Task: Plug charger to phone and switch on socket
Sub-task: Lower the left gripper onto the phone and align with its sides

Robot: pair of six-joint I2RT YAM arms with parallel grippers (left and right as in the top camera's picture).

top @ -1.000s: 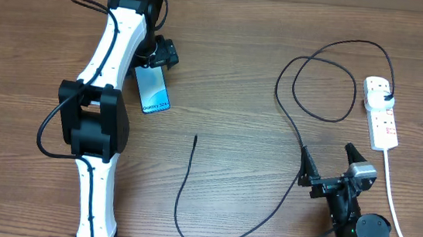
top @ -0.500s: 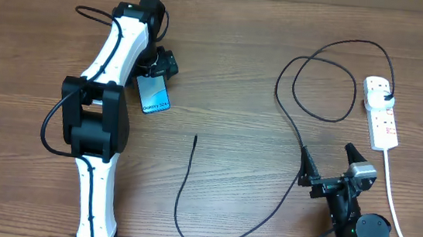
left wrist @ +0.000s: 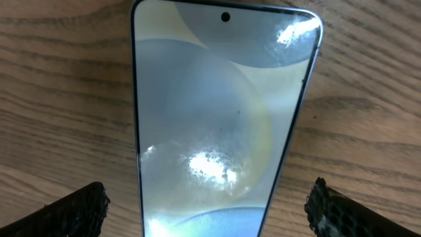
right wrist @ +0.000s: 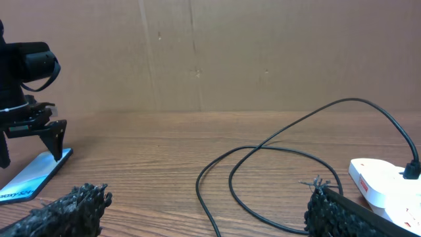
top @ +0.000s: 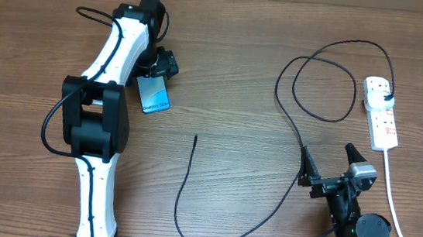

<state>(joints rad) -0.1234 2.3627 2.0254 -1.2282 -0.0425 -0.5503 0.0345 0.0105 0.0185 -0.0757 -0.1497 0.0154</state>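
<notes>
Change: over the last second the left arm shifts slightly and the phone [top: 153, 95] stays where it was; in the last half second nothing visibly moves.
Left claw [left wrist: 207, 197]: spread wide, gripping nothing, with a finger on each side of the phone and bare wood between.
Phone: flat on the table [top: 242, 44], screen up, directly under the left claw.
Right claw [top: 328, 162]: also spread wide and empty, hovering well above the table.
Charger [top: 194, 144]: its free tip lies between the two claws, well apart from both; the cable passes just beside the right claw's left finger, and the black plug sits in the socket.
Socket [top: 381, 119]: beyond the right claw, off to its right.
</notes>
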